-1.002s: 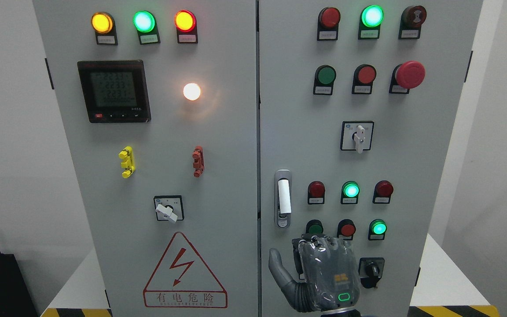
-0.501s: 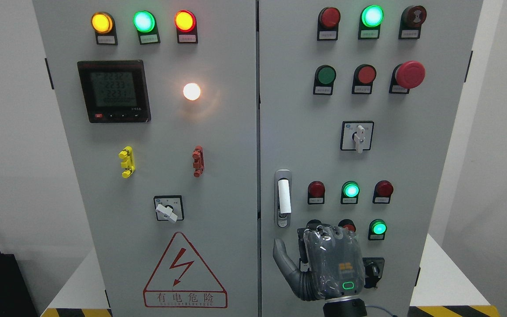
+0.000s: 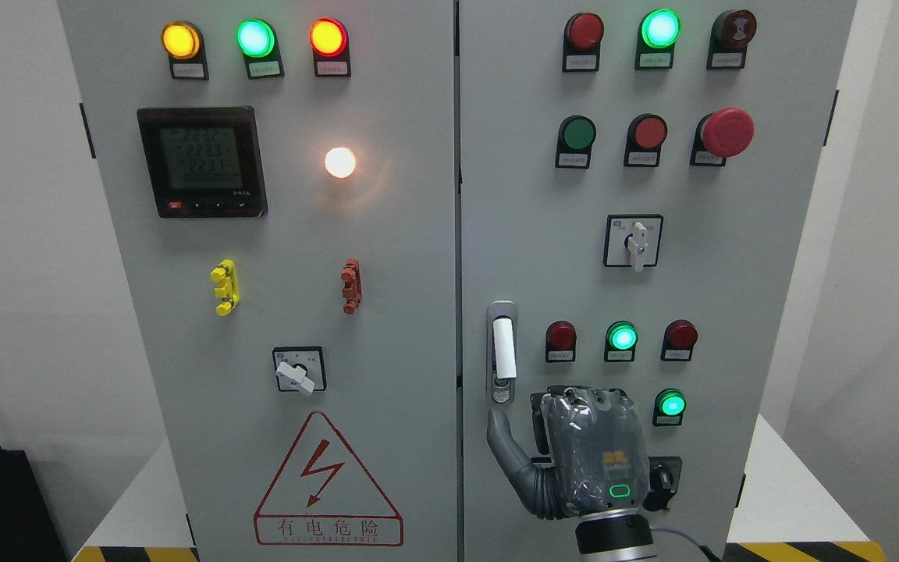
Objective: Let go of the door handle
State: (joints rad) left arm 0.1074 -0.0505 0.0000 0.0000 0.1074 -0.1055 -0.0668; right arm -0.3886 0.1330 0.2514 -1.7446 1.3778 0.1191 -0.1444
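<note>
The right hand point(image 3: 586, 460), grey and sheathed in clear plastic film, rises from the bottom edge right of centre with its back to the camera. Its thumb point(image 3: 502, 441) juts out to the left, clear of everything. The other fingers point away toward the panel and are foreshortened; whether they are extended or curled cannot be determined. Nothing is seen in its grasp.

The vertical silver door handle with a white grip point(image 3: 502, 351) sits on the right-hand door of the grey metal electrical cabinet point(image 3: 410, 312), close to the central seam. It lies above and slightly left of the hand, near the thumb tip but with bare panel between them. The handle appears seated flush and upright.

Assessment: the release does not appear accomplished, since the handle is still seated flush. What remains is bringing the hand up to the handle and releasing it.

The left hand is not visible.
</note>
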